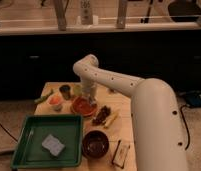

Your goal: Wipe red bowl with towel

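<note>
The red bowl (84, 106) is shallow and orange-red and sits in the middle of the wooden table (125, 106). My gripper (89, 96) points down at the end of the white arm, directly over the bowl's far rim and hiding part of it. The towel (53, 144), a folded grey-blue cloth, lies in the green tray (24, 123) at the front left, apart from the gripper.
A dark brown bowl (95, 144) stands in front of the red bowl. A small pale bowl with orange contents (55, 102), a dark cup (65, 91) and a green vegetable (44, 96) sit at the left. Dark food (101, 115), a yellow piece (112, 119) and a packet (121, 151) lie at the right.
</note>
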`<control>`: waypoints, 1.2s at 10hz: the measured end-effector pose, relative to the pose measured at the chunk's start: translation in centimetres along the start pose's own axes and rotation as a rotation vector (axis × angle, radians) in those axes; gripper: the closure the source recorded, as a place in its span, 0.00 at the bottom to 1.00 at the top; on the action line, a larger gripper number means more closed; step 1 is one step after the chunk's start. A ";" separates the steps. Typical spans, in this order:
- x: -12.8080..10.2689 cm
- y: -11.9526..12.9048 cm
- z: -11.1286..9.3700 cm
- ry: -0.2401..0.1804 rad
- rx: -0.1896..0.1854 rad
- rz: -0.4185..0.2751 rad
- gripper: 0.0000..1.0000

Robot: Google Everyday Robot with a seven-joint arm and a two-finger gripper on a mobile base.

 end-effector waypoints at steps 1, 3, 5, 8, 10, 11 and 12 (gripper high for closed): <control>0.1 -1.6 -0.2 0.003 0.011 -0.018 1.00; -0.8 -4.2 -0.2 -0.003 0.020 -0.068 1.00; -2.8 -7.2 0.3 -0.022 0.027 -0.155 1.00; -6.5 -7.5 1.3 -0.059 0.006 -0.263 1.00; -7.4 -5.2 2.0 -0.080 -0.011 -0.265 1.00; -7.3 -3.5 2.2 -0.087 -0.018 -0.251 1.00; -7.1 -1.7 2.4 -0.092 -0.024 -0.230 1.00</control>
